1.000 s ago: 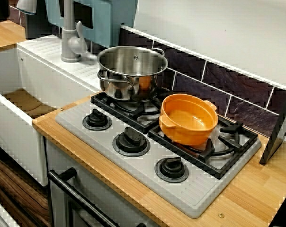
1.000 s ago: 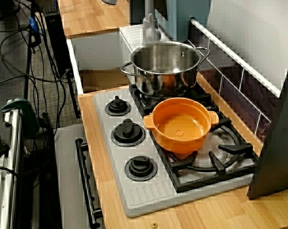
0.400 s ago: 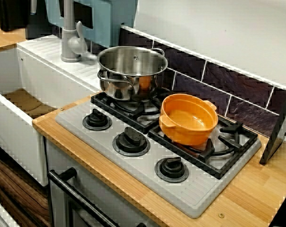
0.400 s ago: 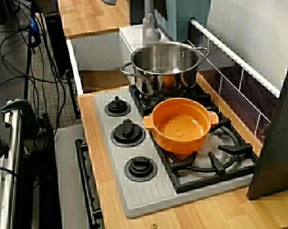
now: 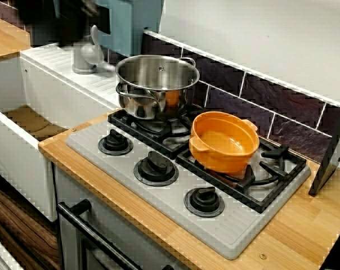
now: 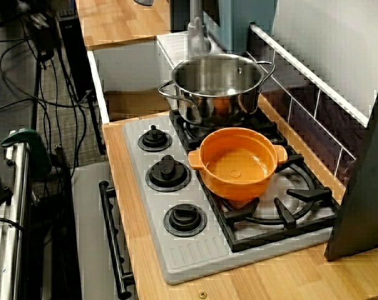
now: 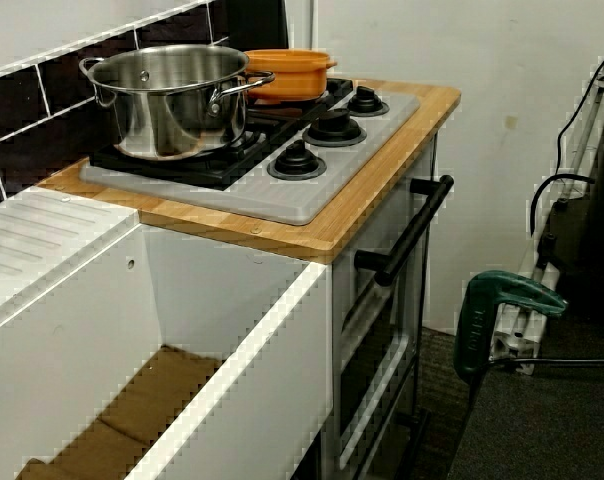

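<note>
Front view: faucet [image 5: 86,57] just below blurred gripper [image 5: 68,21].

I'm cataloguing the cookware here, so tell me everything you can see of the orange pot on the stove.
The orange pot is round, shallow and lidless, glossy like plastic or enamel, with a small lug handle on each side. It is empty, and its inside shines. It sits on the black grate of the burner farther from the sink, and seems tipped a little away from the sink. Only the grate is seen touching it. The steel pot stands close behind it.
</note>
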`<state>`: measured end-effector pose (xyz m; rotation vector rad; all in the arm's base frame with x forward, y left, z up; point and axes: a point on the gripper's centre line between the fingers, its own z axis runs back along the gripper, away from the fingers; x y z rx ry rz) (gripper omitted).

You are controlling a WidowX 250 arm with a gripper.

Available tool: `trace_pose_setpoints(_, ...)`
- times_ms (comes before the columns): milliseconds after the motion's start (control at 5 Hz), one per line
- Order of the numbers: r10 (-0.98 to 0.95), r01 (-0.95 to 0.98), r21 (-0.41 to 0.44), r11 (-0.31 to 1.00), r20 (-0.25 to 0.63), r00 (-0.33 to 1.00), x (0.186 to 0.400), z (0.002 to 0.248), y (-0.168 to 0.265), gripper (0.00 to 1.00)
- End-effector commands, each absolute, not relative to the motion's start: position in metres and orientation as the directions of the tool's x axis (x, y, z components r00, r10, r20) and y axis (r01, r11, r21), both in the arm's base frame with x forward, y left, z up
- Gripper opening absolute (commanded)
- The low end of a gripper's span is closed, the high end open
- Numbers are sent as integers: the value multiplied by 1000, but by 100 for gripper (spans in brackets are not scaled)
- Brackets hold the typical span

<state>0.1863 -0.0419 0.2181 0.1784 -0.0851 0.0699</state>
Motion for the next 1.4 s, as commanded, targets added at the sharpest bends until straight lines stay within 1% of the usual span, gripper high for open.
trace_pose_setpoints(0,-8,-1,184,983,46,999,228,204,-53,100)
trace_pose_setpoints(200,-14,5,165,986,55,998,239,195,-52,100)
trace_pose_setpoints(400,-5,-13,102,995,171,985,241,201,-45,100)
trace_pose_setpoints(1200,-5,-13,102,995,171,985,241,201,-45,100)
